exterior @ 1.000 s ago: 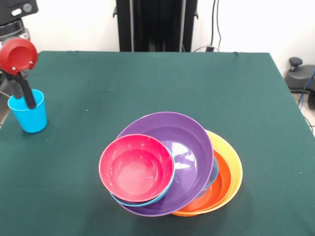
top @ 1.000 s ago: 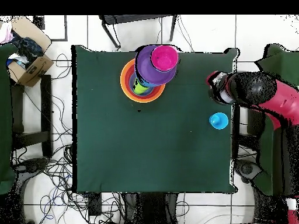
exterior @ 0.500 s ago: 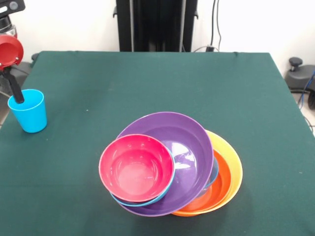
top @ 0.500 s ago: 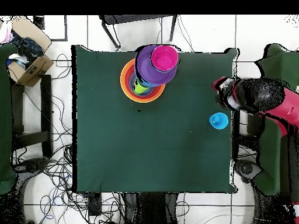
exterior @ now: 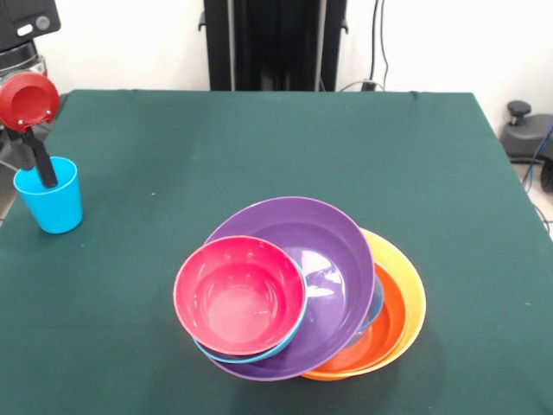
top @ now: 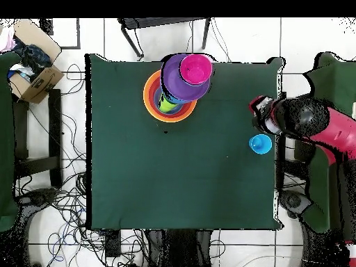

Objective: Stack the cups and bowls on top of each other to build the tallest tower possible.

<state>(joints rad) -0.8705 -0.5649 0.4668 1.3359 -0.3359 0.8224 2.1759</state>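
Front view: my gripper [exterior: 39, 164] at table's [exterior: 259, 147] left edge, one dark finger hovering in front of light blue cup [exterior: 49, 195]; cup not clamped. Cup upright on cloth, well apart from tower [exterior: 298, 290]. Tower: pink-red bowl [exterior: 239, 295] on blue rim, inside purple bowl [exterior: 333, 259], over orange bowls [exterior: 393, 320], leaning.

Overhead view: my arm [top: 306, 125] beside cup [top: 260, 144] at right edge; tower [top: 179, 87] near far edge, green cup [top: 165, 104] showing under purple.

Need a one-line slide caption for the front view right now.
Gripper hovers near the light blue cup at the table's edge, apart from the tower.
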